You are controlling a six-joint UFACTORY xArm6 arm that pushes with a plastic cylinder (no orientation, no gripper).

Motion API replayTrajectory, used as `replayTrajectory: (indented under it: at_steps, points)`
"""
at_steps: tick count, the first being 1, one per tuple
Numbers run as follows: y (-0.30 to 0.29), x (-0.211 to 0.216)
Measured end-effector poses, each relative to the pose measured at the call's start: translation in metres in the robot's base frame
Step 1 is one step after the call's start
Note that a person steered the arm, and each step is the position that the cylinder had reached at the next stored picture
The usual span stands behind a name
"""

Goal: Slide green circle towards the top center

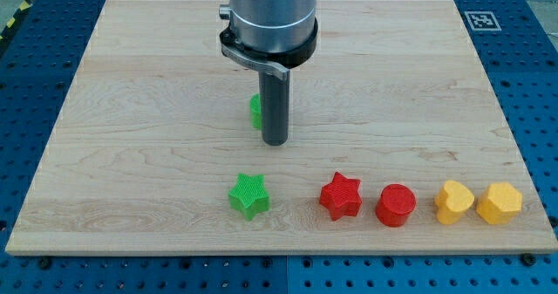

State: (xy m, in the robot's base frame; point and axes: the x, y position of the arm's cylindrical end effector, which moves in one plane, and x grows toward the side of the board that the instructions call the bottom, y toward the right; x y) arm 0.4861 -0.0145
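Note:
The green circle (255, 111) lies near the middle of the wooden board (131, 111), mostly hidden behind my rod; only its left edge shows. My tip (275, 142) rests on the board just below and to the right of the green circle, touching or very close to it.
A green star (249, 195) lies below my tip. Along the view's bottom right stand a red star (340, 196), a red circle (396, 205), a yellow heart (454, 201) and a yellow hexagon (499, 202). A fiducial marker (480, 20) sits at the top right.

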Motion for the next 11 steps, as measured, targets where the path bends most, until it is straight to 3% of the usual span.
replayTrajectory:
  at_steps: [2, 4, 11]
  points:
    - [-0.032, 0.000]
    - [-0.019, -0.008]
    - [0.013, -0.146]
